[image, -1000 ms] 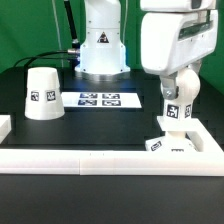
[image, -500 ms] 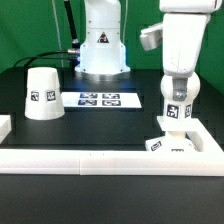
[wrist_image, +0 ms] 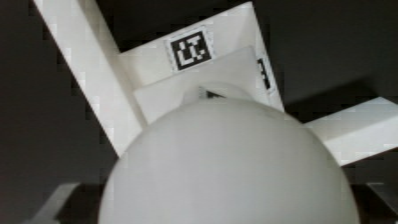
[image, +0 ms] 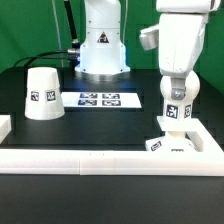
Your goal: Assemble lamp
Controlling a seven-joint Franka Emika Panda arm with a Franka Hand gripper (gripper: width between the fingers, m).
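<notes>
1. Directly below the gripper (image: 176,98) sits the square lamp base (image: 172,146), against the white rail (image: 90,158) on the table.
2. The gripper points straight down with its fingers clamped on the bulb (image: 178,112), held upright over the base; whether the two touch is unclear.
3. In the wrist view, the bulb's round head (wrist_image: 214,170) fills most of the picture, with the tagged base (wrist_image: 192,50) beyond it.
4. The shade (image: 42,93) stands well apart from the gripper, toward the exterior view's left, wide end down.
5. The marker board (image: 98,99) lies between shade and gripper.
</notes>
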